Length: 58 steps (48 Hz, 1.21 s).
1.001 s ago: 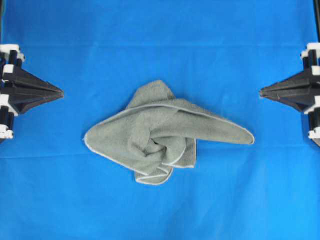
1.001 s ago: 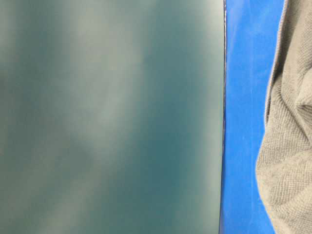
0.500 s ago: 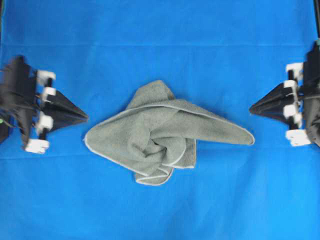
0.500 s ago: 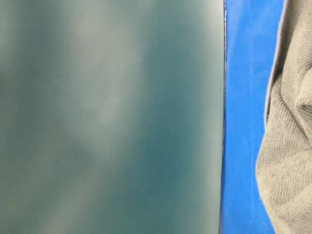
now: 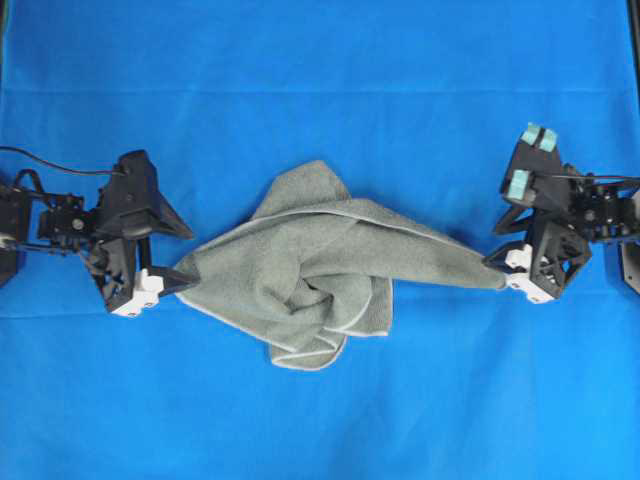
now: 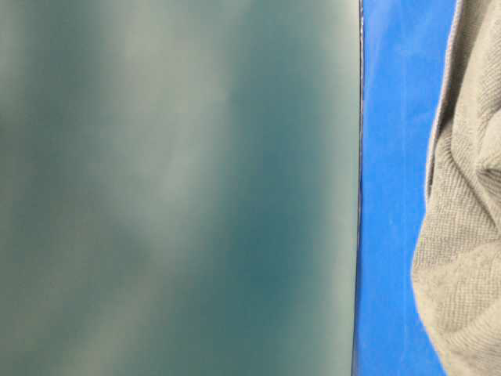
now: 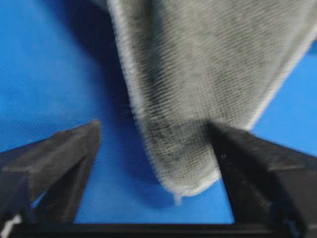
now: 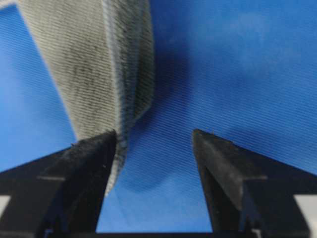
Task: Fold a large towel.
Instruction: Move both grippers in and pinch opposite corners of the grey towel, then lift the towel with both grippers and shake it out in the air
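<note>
No readable text, labels, brands, numbers or signs in any view.

A crumpled large towel (image 5: 330,270) lies mid-table on the sheet (image 5: 320,60). The left gripper (image 5: 178,255) sits at its nine o'clock corner, the right gripper (image 5: 495,245) at three o'clock.

The left gripper (image 5: 180,281) reached in from the left with its jaws spread apart. The right gripper (image 5: 497,262) reached in from the right, jaws likewise parted, its wrist turned on its side.
</note>
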Motion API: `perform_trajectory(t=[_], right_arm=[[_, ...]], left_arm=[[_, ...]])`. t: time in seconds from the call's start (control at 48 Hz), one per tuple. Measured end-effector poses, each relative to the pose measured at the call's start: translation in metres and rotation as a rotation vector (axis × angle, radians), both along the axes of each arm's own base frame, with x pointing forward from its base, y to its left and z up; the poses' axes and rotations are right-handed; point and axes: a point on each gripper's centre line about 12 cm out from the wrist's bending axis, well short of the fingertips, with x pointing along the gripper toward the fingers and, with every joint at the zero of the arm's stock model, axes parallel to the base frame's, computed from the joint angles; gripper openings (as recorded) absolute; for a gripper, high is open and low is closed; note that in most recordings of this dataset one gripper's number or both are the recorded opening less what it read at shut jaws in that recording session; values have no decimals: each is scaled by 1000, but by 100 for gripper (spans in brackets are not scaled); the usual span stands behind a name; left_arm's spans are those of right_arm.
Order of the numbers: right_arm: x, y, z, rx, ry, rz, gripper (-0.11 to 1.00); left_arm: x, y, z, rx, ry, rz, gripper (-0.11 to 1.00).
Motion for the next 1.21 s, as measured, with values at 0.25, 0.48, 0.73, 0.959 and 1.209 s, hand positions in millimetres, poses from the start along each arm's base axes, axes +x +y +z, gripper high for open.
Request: perform_trajectory(t=[0.25, 0.48, 0.73, 0.959, 1.209], right_arm=[[9, 3, -10, 0, 15, 12, 53], [21, 12, 0, -2, -34, 50, 0], [27, 15, 42, -6, -112, 71, 0], [18, 12, 119, -53, -287, 94, 0], [-3, 4, 216, -179, -605, 126, 0]], left_arm=[[3, -1, -13, 4, 75, -1, 52], [-1, -1, -14, 12, 174, -14, 0], [1, 2, 29, 23, 132, -23, 1], [-7, 16, 130, 62, -44, -21, 1], [-30, 20, 231, 177, -315, -74, 1]])
